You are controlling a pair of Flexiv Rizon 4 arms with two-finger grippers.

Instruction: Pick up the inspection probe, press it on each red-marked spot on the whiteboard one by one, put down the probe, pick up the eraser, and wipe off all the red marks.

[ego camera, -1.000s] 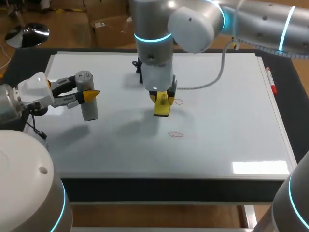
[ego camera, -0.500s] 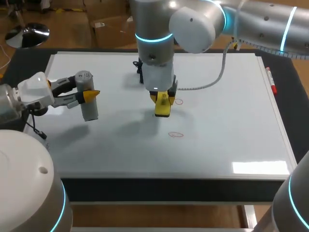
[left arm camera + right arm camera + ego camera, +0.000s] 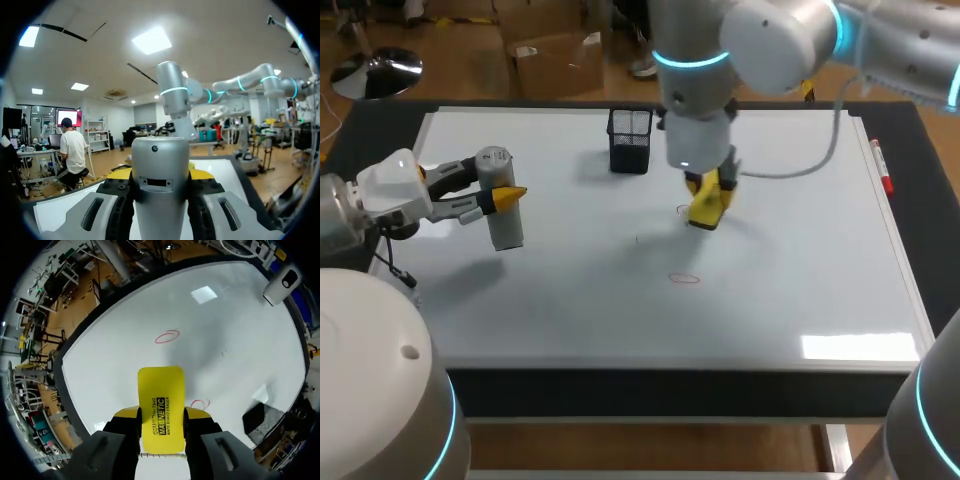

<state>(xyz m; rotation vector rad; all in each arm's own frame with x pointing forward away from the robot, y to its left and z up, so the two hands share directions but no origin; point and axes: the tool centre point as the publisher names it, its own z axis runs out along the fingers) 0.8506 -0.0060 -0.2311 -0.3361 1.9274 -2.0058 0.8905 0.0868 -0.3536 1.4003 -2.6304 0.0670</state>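
Counts: one whiteboard (image 3: 800, 250), two red marks, one inspection probe (image 3: 501, 205), one eraser (image 3: 706, 207), one mesh holder (image 3: 630, 140), one marker pen (image 3: 882, 168).
Left pincer: the left gripper (image 3: 160, 176) is clamped on the silver probe, one finger on each side. It holds the probe upright over the left part of the board.
Right pincer: the right gripper (image 3: 160, 412) is closed on the yellow eraser, which points down at the board near its middle.
Marks: the first red oval (image 3: 685, 278) lies apart from the eraser, toward the near edge. The second red mark (image 3: 682, 210) is just beside the eraser.
Container: the black holder stands near the far edge. I cannot tell its contents.
Pen: it lies at the right rim.
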